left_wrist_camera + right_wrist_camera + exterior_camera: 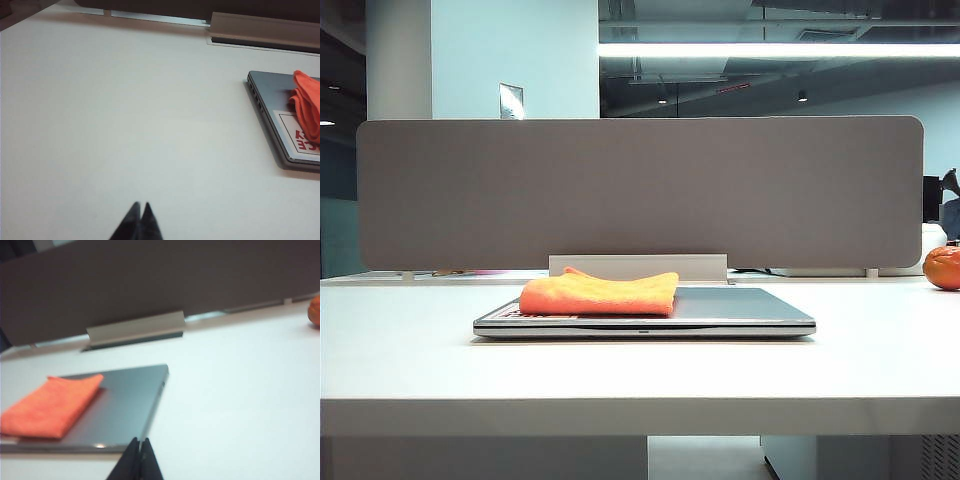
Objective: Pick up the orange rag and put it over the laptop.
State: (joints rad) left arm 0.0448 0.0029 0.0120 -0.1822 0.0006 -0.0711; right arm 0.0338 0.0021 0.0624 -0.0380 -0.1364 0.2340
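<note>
Resting on the laptop, the orange rag is free of both grippers

Nearest the cameras are the two grippers, neither visible in the exterior view. The left gripper hangs over bare white table, its dark fingertips slightly apart with nothing visible between them, well apart from the laptop's sticker corner. The right gripper is clenched and empty, its tips just beside the laptop's near edge in its own wrist view.

Further in, the laptop lies closed and flat at the middle of the table, its front edge facing the table's front edge. The orange rag lies folded on the lid, covering the left part and reaching about halfway across; the right part of the lid is bare. A white-and-red sticker shows at the lid corner beside the rag.

Behind the laptop a pale cable tray sits against the grey divider panel. An orange ball rests near the table's far right corner.
</note>
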